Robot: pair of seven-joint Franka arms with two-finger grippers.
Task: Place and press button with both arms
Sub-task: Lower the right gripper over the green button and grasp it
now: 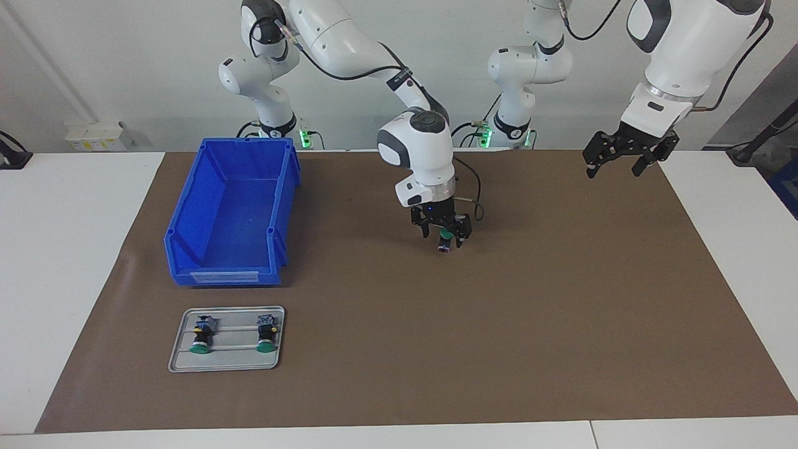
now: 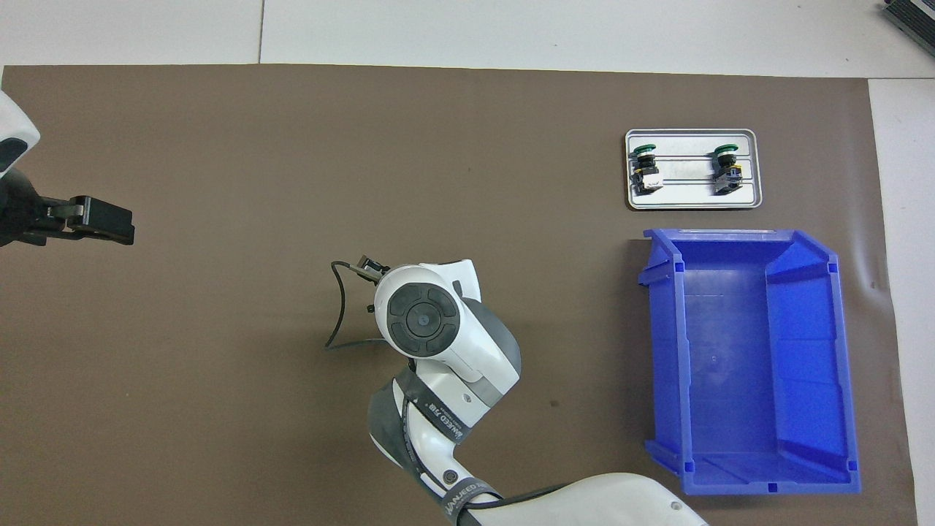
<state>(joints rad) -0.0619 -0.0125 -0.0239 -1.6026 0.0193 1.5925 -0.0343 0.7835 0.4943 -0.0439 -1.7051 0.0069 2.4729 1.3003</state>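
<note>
Grippers first: right gripper (image 1: 444, 240) hangs low over the middle of the brown mat (image 1: 561, 324), pointing down, open over a green-capped button (image 1: 444, 237). In the overhead view the right arm's wrist covers both gripper and button. Left gripper (image 1: 614, 163) waits up in the air over the mat's edge at the left arm's end of the table, holding nothing, fingers spread. Blue bin (image 1: 187, 249) sits on the mat at the right arm's end, nothing inside. Farther from the robots than the bin, just beside it, a small grey tray (image 1: 181, 358) holds two more buttons (image 1: 201, 337) (image 1: 267, 333) lying on their sides, well apart from each other, green caps pointing away from the robots. White table (image 1: 62, 280) shows around the mat.
</note>
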